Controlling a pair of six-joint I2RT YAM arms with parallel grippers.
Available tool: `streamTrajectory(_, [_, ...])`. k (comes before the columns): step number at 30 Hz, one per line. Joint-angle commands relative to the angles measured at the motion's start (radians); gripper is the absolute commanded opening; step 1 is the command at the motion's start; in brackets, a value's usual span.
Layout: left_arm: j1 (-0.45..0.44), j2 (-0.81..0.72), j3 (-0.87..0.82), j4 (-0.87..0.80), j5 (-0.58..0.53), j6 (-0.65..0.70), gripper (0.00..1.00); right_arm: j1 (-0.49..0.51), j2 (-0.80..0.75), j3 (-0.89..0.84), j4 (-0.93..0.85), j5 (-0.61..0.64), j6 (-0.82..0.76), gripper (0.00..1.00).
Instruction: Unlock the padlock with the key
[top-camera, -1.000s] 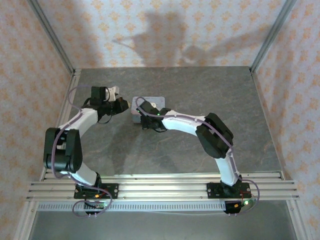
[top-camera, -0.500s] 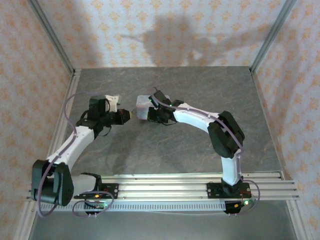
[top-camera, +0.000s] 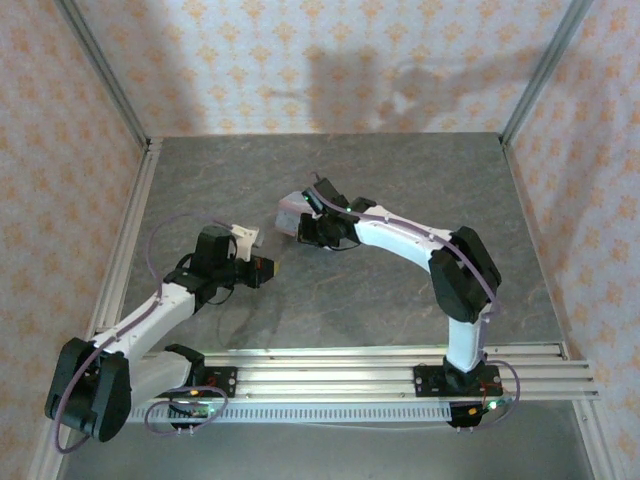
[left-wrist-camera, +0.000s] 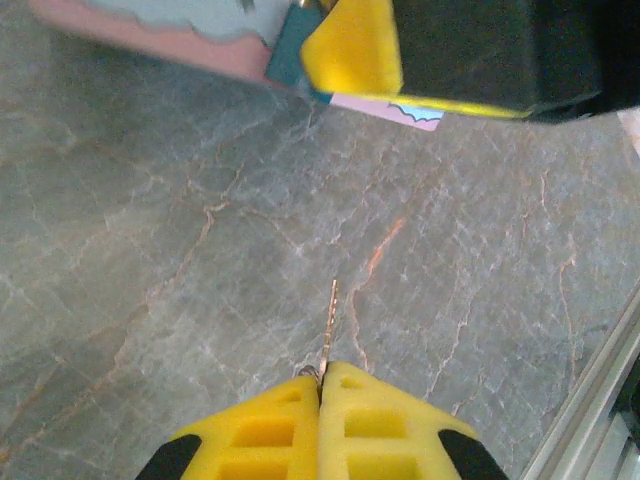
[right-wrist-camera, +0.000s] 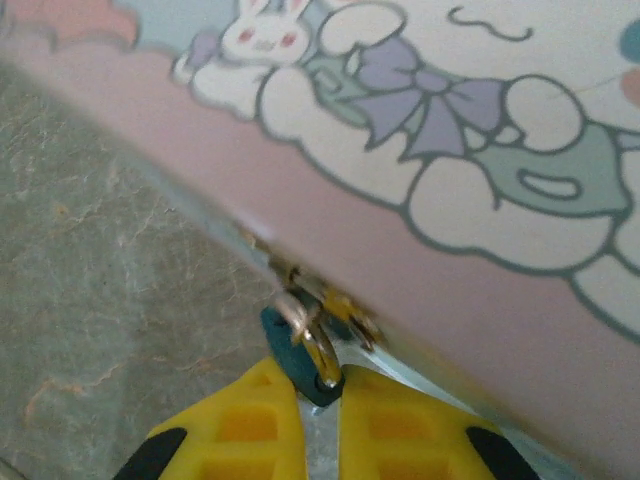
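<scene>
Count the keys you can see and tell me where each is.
1. The key is pinched by the left gripper, pointing over the table toward the padlock on the tin. More could be hidden behind the tin.

1. Left gripper: fingers pressed together on the key, near-left of the tin, well apart from it. Elbow folded out left.
2. Right gripper: at the tin's right side, pinching the padlock. Arm arcs leftward.
</scene>
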Motion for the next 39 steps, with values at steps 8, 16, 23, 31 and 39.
streamTrajectory(8, [-0.017,-0.05,-0.006,0.061,-0.016,-0.02,0.0,-0.011,-0.082,0.011,-0.049,-0.038,-0.02,0.0])
streamTrajectory(16, [-0.017,-0.063,-0.035,0.065,-0.039,-0.034,0.0,-0.012,-0.096,-0.005,-0.04,-0.038,-0.029,0.0])
streamTrajectory(23, [-0.017,-0.083,-0.066,0.122,-0.024,-0.074,0.0,-0.013,-0.101,-0.021,-0.031,-0.04,-0.049,0.0])
streamTrajectory(31, [-0.015,-0.036,-0.08,0.206,-0.007,-0.128,0.0,-0.017,-0.1,-0.06,-0.033,-0.006,-0.071,0.0])
streamTrajectory(39, [-0.015,-0.066,-0.096,0.156,-0.047,-0.107,0.0,-0.017,-0.089,-0.213,0.053,0.133,-0.191,0.0])
